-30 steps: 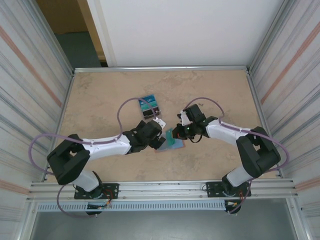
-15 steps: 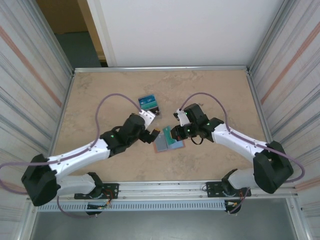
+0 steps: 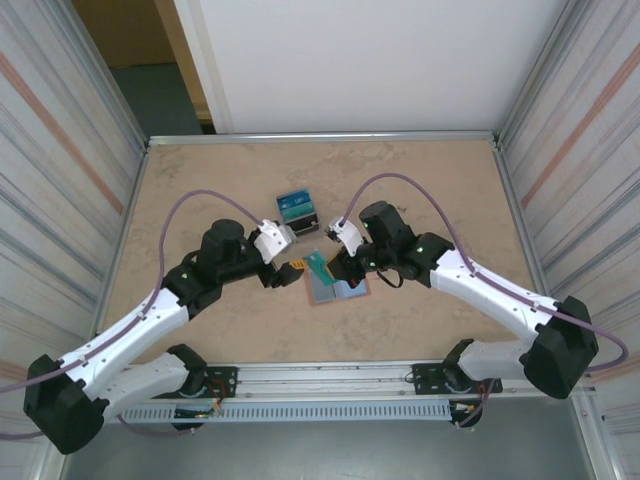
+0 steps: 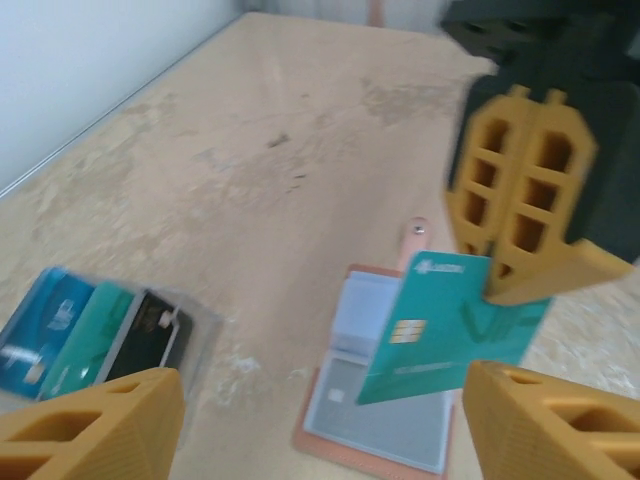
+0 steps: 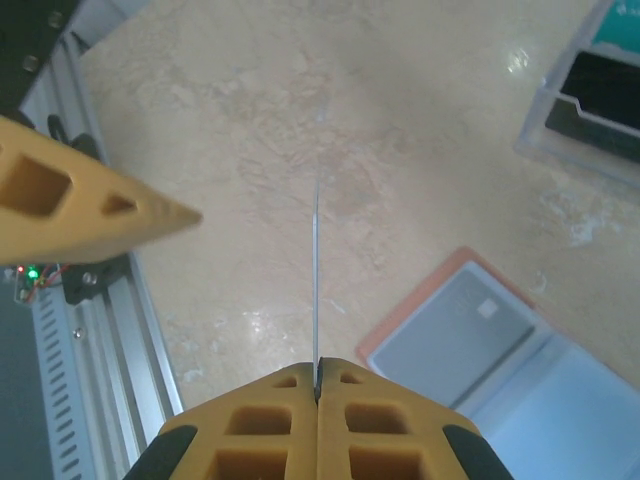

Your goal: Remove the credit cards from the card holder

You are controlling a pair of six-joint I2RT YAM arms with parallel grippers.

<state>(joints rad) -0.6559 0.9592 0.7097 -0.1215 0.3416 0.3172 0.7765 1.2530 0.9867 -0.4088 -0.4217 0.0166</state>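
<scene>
The salmon-pink card holder (image 3: 340, 291) lies open and flat on the table, its light blue lining up (image 4: 372, 425) (image 5: 500, 345). A greyish card face with a chip shows in one of its pockets. My right gripper (image 5: 318, 385) is shut on a teal credit card (image 4: 450, 322), held above the holder and seen edge-on (image 5: 316, 270) in the right wrist view. My left gripper (image 4: 320, 425) is open, its fingers (image 4: 95, 425) wide apart. It stands just left of the held card (image 3: 318, 266), not touching it.
A clear plastic box (image 3: 297, 212) with blue and teal cards sits behind the holder, at the left (image 4: 90, 340) in the left wrist view. The metal rail (image 5: 90, 300) runs along the near table edge. Corrugated walls close both sides.
My left arm has risen, and its fingers have narrowed a little. My right gripper has lifted the teal card clear of the holder.
</scene>
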